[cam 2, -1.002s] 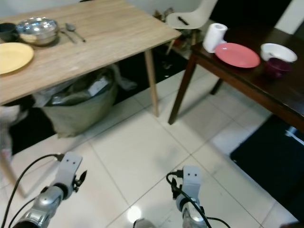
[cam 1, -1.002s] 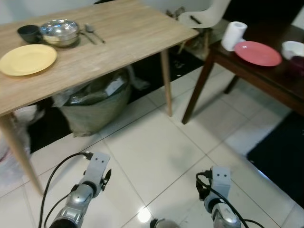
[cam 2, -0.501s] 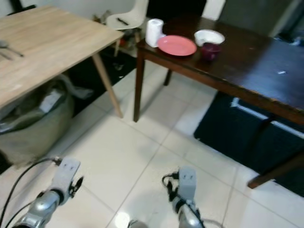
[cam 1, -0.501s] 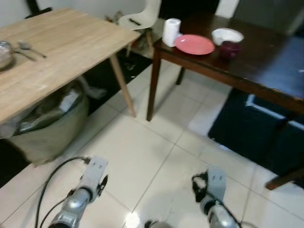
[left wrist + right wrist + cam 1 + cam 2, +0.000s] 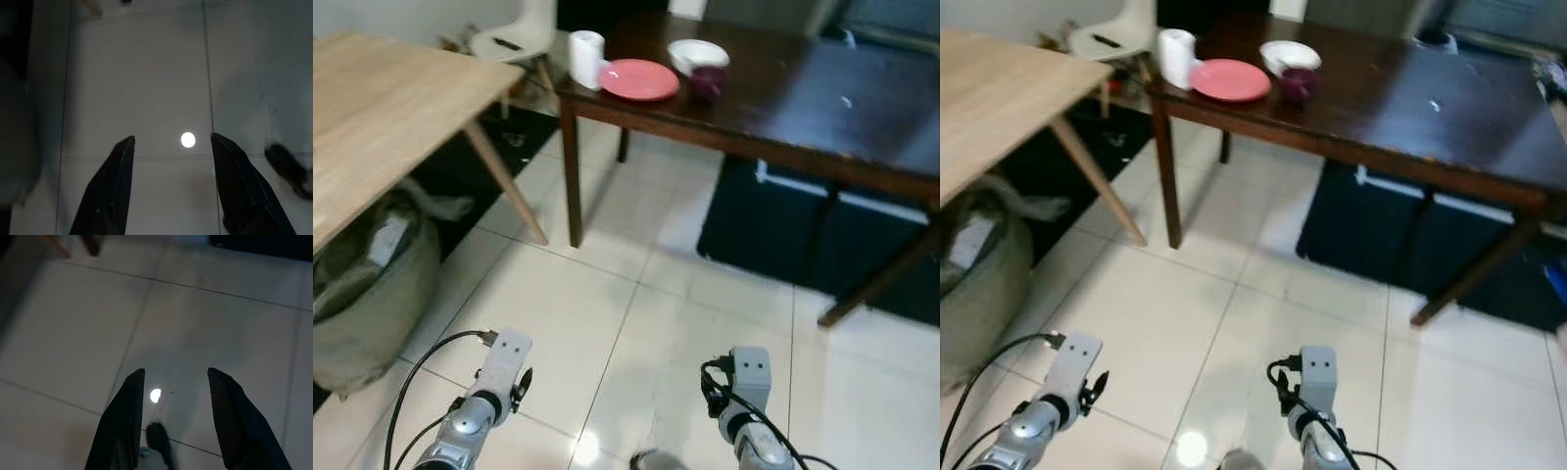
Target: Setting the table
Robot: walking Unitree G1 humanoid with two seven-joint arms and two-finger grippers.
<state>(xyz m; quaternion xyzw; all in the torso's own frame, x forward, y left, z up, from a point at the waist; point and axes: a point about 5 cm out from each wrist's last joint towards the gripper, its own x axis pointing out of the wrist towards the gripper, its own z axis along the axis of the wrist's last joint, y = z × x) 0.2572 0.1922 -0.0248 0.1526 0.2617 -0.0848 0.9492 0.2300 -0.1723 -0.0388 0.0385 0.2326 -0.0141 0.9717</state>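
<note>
Where dark wood gleams, round pink plate (image 5: 638, 79) sits.

A pink plate (image 5: 1229, 79) sits on the dark tabletop (image 5: 1410, 108), a white paper roll (image 5: 1176, 58) beside it, a white bowl (image 5: 1290, 55) and maroon cup (image 5: 1296, 84) near it.

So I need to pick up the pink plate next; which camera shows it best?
The right eye view: the pink plate lies whole on the dark table, beside the paper roll. The left eye view shows it similarly; both wrist views face floor tiles.
</note>
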